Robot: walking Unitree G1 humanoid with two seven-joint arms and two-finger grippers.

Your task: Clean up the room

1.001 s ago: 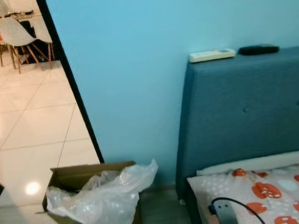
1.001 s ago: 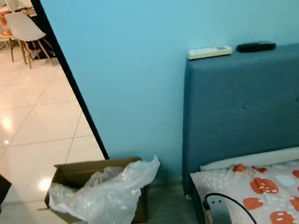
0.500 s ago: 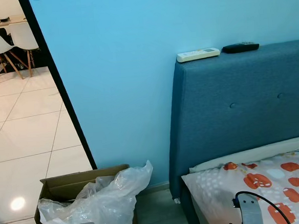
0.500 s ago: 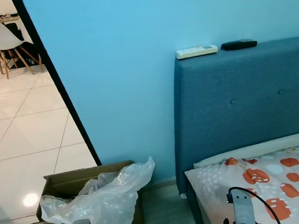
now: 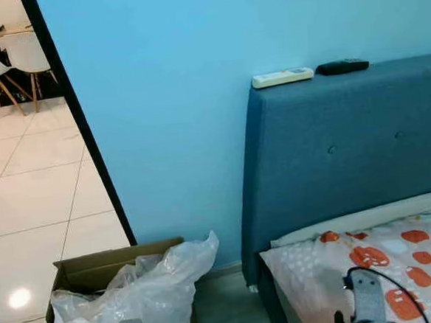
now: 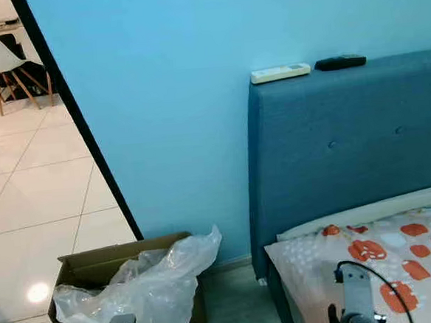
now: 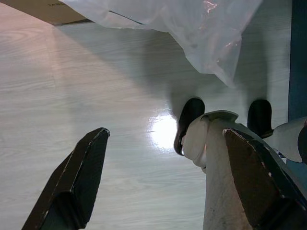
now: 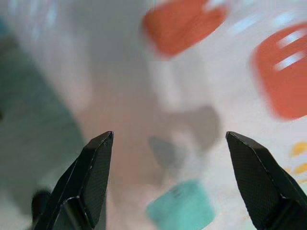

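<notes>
A cardboard box (image 5: 90,268) stands on the floor by the wall, with a crumpled clear plastic bag (image 5: 147,288) spilling over its front. My left gripper (image 7: 165,134) hangs open over the pale wood floor, close to the hanging end of the plastic bag (image 7: 192,24). My right gripper (image 8: 169,136) is open above the white bedsheet with orange patches (image 8: 268,67), holding nothing. A white remote (image 5: 282,77) and a black remote (image 5: 342,66) lie on top of the blue headboard (image 5: 333,153).
The bed (image 6: 370,250) with its patterned sheet takes up the lower right. A light blue wall (image 5: 182,112) ends at a black door edge (image 5: 79,119); beyond it are a tiled floor (image 5: 25,189) and white chairs (image 5: 16,57). My own feet (image 7: 189,120) stand on the floor.
The whole picture has shifted left and slightly up, so the camera has turned right. My right arm now shows further right over the bed. Box, bag and remotes have not moved.
</notes>
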